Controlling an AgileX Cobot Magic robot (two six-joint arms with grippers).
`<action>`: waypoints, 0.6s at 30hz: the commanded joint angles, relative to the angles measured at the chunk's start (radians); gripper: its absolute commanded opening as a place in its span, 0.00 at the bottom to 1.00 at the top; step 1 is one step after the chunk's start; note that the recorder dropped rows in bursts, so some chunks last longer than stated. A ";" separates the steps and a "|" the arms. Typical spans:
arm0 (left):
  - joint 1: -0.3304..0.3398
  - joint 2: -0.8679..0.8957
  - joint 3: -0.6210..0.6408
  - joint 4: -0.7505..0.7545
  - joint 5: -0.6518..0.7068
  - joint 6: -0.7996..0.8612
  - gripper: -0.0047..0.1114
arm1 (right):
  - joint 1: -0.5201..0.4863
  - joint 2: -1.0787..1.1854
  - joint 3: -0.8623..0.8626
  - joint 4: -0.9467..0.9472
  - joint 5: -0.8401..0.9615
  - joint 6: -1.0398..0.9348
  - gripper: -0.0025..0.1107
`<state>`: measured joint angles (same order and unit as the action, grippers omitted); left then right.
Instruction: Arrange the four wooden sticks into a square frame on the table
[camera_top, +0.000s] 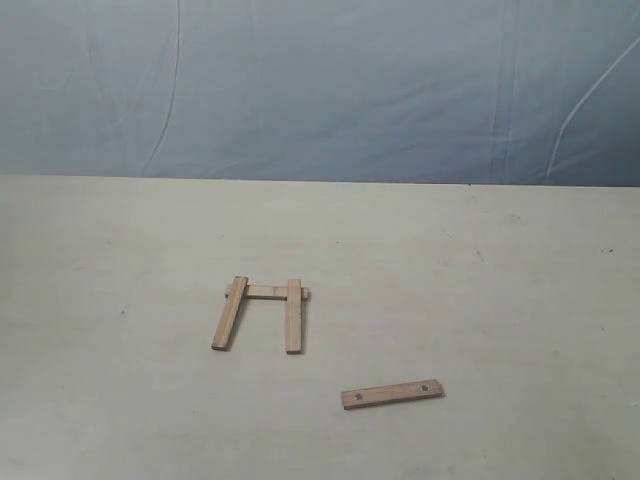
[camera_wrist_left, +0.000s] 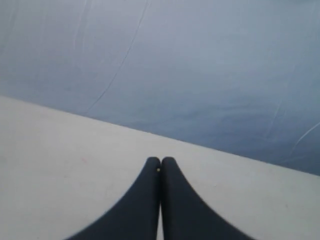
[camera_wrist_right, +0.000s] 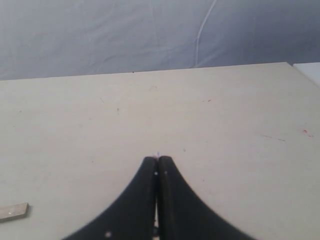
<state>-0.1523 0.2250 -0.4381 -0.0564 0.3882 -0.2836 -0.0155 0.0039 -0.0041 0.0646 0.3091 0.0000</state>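
Three wooden sticks form an open U on the table (camera_top: 500, 280) in the exterior view. A short far stick (camera_top: 266, 292) lies crosswise, and a left stick (camera_top: 229, 313) and a right stick (camera_top: 293, 316) rest on its ends and run toward the near edge. The fourth stick (camera_top: 392, 394), with two dark holes, lies apart to the near right; its end (camera_wrist_right: 13, 211) shows in the right wrist view. Neither arm appears in the exterior view. My left gripper (camera_wrist_left: 160, 161) is shut with nothing in it, above bare table. My right gripper (camera_wrist_right: 157, 160) is shut and empty too.
A wrinkled blue-grey cloth backdrop (camera_top: 320, 80) rises behind the table's far edge. A white surface (camera_wrist_right: 310, 70) adjoins the table's corner in the right wrist view. A few tiny dark specks dot the tabletop.
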 joint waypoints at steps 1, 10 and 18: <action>0.003 -0.143 0.108 -0.028 -0.071 -0.003 0.04 | 0.006 -0.004 0.004 0.000 -0.111 0.000 0.02; 0.003 -0.225 0.367 -0.026 -0.338 0.012 0.04 | 0.006 -0.004 0.004 0.241 -0.457 0.000 0.02; 0.003 -0.225 0.438 0.085 -0.349 0.034 0.04 | 0.006 -0.001 -0.037 0.326 -0.503 0.157 0.02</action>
<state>-0.1523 0.0066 -0.0034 0.0084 0.0420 -0.2534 -0.0155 0.0022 -0.0069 0.4473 -0.1753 0.1140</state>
